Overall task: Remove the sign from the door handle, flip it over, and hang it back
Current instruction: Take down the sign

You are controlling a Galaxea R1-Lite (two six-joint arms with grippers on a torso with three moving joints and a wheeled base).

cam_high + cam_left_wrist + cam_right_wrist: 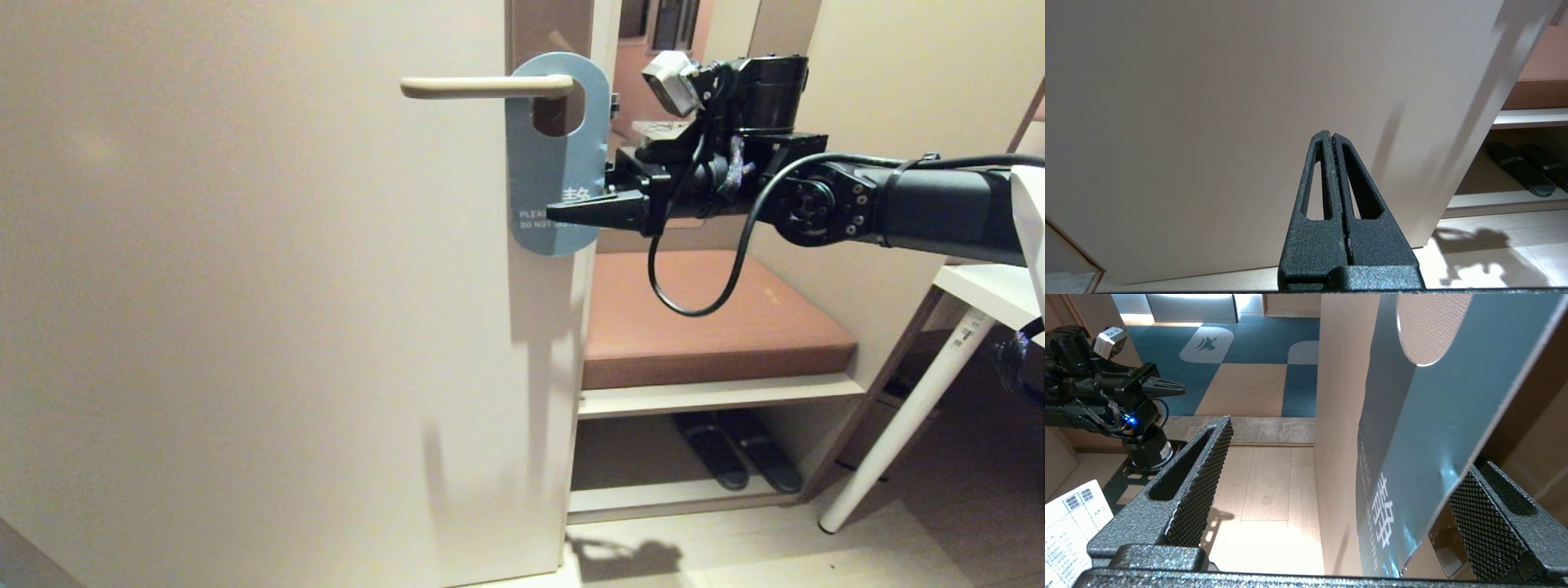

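Sign (549,163): blue card, "do not disturb" face out, hangs by its round hole on the door handle (482,86), flat-ish against the door (245,286) near its edge. Not taken off yet.
Handle: cream lever, horizontal, goes through the sign's hole; free tip points away from door edge.
R gripper (571,214): comes in level from the door-edge side, at sign's lower half. Fingers wide apart, straddling the card per wrist view; one finger (1196,473) in front, well off the card, other finger (1490,510) behind, just beside/maybe touching the back. Nothing clamped.
L gripper (1333,139): fingers pressed together, holds nothing, parked low facing the door.
Stage: pre-grasp, my guess.
Risk 1: card thin + hangs loose; closing could push it askew, so pinch lands on the edge only, slips.
Risk 2: pulling it straight out = hole snags the lever; needs sliding toward the free tip.
Risk 3: rear finger close to door, could scrape it.
Around: bench (702,327) w/ brown cushion, slippers (739,461) underneath.
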